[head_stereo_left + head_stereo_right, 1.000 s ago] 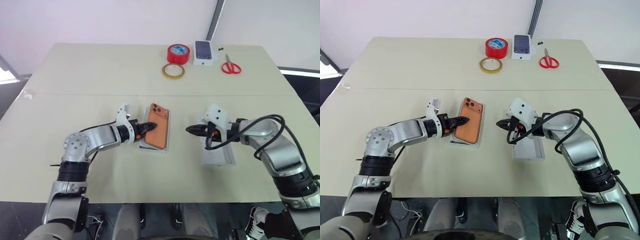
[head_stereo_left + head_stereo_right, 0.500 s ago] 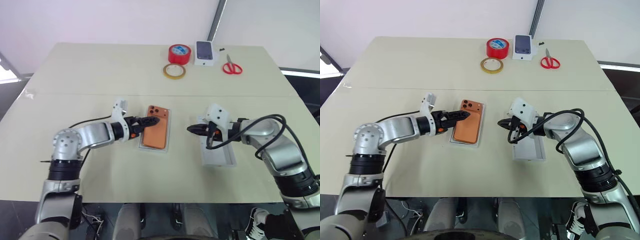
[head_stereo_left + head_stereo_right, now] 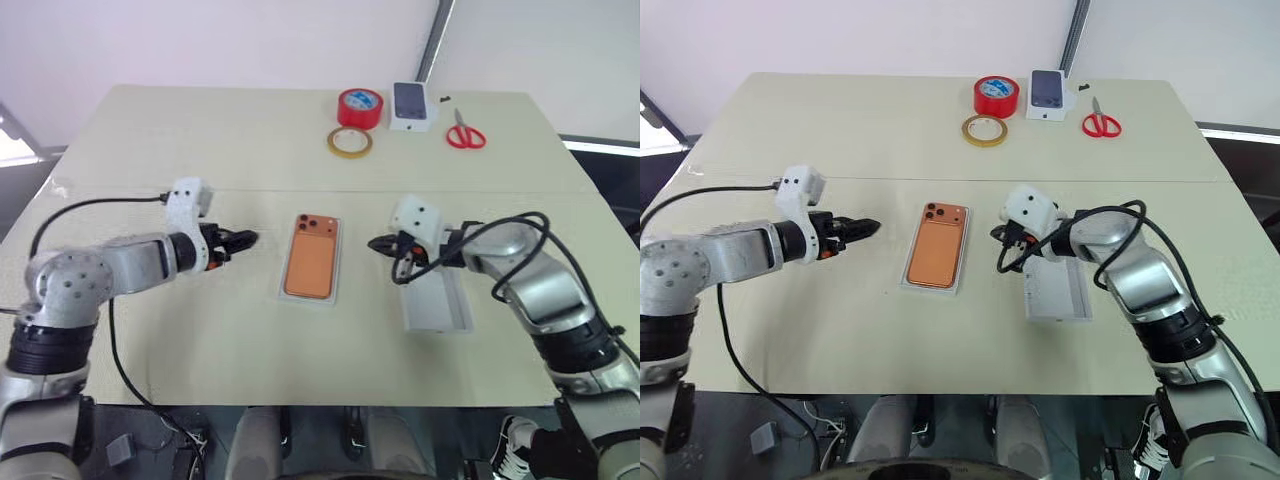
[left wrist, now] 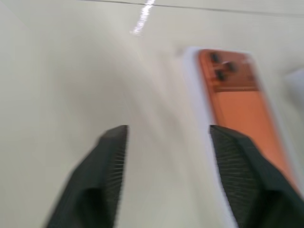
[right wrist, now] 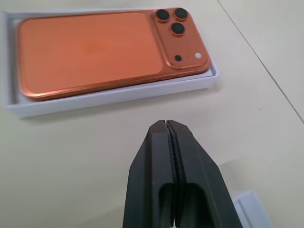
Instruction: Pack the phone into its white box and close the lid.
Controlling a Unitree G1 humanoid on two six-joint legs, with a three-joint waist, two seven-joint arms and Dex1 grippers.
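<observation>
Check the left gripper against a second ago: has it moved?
Yes. The left gripper has pulled back off the phone, away to the robot's left; the phone lies in the white box.

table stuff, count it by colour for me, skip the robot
orange: 1, phone
white: 3, white box, lid, small phone box
red: 2, tape roll, scissors
yellow: 1, tape ring
total: 7

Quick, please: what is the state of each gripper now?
Left gripper: open, holding nothing.
Right gripper: closed, holding nothing.
</observation>
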